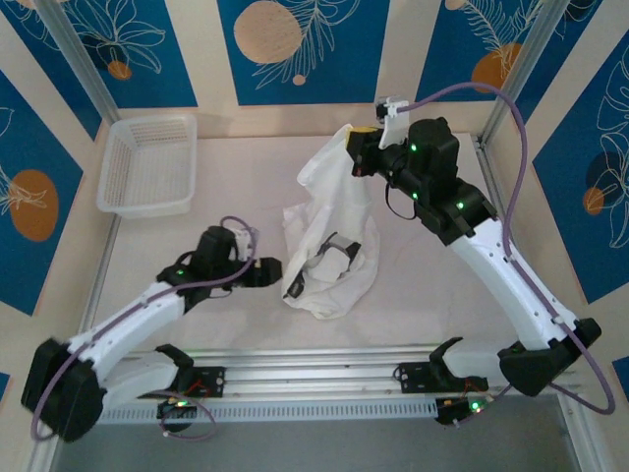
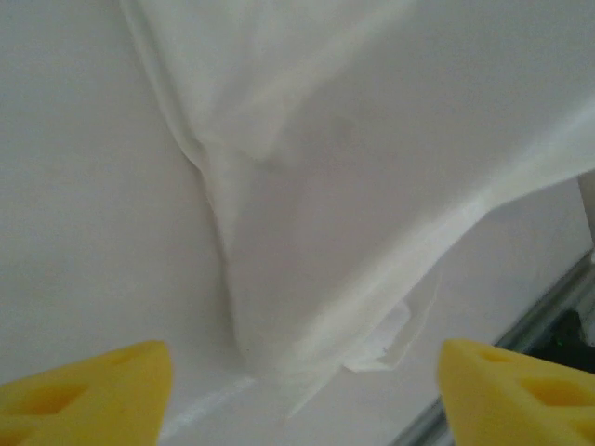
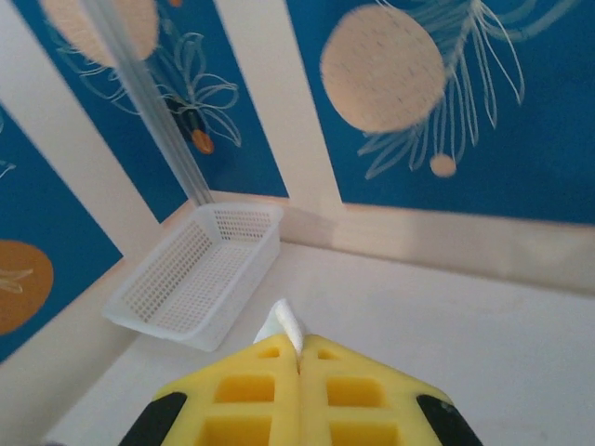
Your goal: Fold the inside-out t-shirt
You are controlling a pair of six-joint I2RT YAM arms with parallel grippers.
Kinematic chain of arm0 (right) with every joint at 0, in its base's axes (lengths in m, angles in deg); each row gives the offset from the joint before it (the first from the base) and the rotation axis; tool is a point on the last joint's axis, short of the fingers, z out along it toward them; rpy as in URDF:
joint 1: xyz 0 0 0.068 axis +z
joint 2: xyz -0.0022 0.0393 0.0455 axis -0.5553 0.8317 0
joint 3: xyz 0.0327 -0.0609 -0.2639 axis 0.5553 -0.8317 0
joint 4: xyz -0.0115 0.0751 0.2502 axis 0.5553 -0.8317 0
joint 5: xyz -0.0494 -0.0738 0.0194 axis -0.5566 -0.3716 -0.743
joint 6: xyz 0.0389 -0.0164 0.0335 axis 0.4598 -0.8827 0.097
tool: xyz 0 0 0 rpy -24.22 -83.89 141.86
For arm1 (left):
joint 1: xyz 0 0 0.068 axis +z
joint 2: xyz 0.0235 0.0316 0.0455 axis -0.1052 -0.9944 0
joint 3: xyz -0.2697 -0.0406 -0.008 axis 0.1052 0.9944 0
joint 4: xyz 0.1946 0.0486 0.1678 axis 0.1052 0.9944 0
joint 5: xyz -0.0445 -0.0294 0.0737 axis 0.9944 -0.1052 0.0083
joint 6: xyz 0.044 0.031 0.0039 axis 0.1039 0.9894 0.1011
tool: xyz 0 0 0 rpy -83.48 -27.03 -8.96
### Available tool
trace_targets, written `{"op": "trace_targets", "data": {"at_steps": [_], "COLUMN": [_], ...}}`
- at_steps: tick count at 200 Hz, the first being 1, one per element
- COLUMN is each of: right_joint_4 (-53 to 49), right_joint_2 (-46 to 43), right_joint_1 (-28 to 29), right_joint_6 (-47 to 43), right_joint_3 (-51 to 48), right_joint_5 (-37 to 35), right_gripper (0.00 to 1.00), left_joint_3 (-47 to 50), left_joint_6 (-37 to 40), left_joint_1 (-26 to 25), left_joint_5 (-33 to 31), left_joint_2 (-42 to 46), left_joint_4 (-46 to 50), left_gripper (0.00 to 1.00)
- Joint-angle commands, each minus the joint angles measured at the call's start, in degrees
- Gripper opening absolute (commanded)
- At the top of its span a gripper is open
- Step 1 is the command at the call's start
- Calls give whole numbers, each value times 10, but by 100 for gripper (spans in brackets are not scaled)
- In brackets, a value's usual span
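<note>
I am seeing the t-shirt (image 1: 329, 231) hanging from my right gripper over the middle of the table (image 1: 241, 187), the basket (image 1: 145, 206) sitting behind-left of it, my left gripper (image 1: 278, 267) hovering just left.

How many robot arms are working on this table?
2. The left arm reaches from the near left, the left end effector open beside the t-shirt's lower edge. The right arm reaches from the near right, the right end effector pinching the t-shirt's top.

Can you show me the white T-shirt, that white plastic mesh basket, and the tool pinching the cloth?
Thin white wrinkly t-shirt (image 1: 332, 211): overhead view, middle of the lifted cloth.
White plastic mesh basket (image 1: 145, 206): overhead view, its near wall.
Right tool (image 3: 299, 346): right wrist view, between its shut yellow fingertips, which pinch white cloth.
</note>
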Motion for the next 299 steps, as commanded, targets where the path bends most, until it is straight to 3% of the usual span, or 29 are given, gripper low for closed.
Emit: {"op": "trace_targets", "data": {"at_steps": [1, 23, 34, 39, 47, 57, 61, 63, 89, 109, 135, 168, 205, 231, 255, 269, 279, 292, 299], "right_joint_4": [-35, -28, -31, -35, -45, -71, -83, -88, -104, -57, 24, 72, 86, 49, -86, -202, -257, -297, -304], "right_joint_2": [11, 12, 14, 15, 18, 25, 28, 29, 29, -2, -51, -82, -86, -69, -18, 31, 70, 128, 161], "right_joint_1": [-4, -3, -3, -3, -4, -5, -6, -7, -9, -5, -1, 0, 0, 0, -21, -90, -153, -223, -252], "right_joint_6": [88, 92, 90, 89, 87, 83, 80, 79, 48, 47, 45, 65, 103, 117, 172, 251, 310, 356, 367], "right_joint_3": [50, 68, 81, 90, 108, 143, 161, 172, 267, 286, 279, 306, 316, 315, 337, 348, 333, 292, 263], "right_joint_5": [12, 15, 11, 8, -7, -35, -48, -54, -113, -118, -89, -66, -57, -90, -206, -193, -136, -69, -40], "right_gripper": [0, 0, 0, 0, 0, 0, 0, 0, 0, 0, 0, 0, 0, 0, 0, 0, 0, 0, 0], "left_joint_3": [-30, -52, -57, -60, -67, -77, -84, -89, -215, -351, -526, -645, -724, -746, -759, -769, -770, -765, -765], "left_joint_6": [34, 8, -7, -9, -9, -2, 4, 8, 94, 153, 215, 247, 255, 256, 249, 240, 232, 225, 216], "left_joint_1": [-60, -90, -91, -91, -90, -80, -72, -68, 29, 98, 109, 110, 110, 111, 122, 127, 129, 129, 129], "left_joint_5": [13, -60, -100, -113, -133, -145, -150, -153, -206, -191, -182, -203, -239, -251, -223, -200, -186, -168, -157], "left_joint_2": [-79, -190, -236, -248, -248, -215, -194, -183, -30, 8, -15, -23, -65, -128, -231, -312, -369, -434, -464], "left_joint_4": [-35, -49, -57, -60, -56, -45, -32, -25, 137, 220, 305, 323, 325, 299, 276, 270, 262, 241, 236], "left_gripper": [89, 98, 98, 94, 70, 20, 4, 0, 0, 0, 0, 0, 0, 0, 0, 0, 12, 38, 45]}}
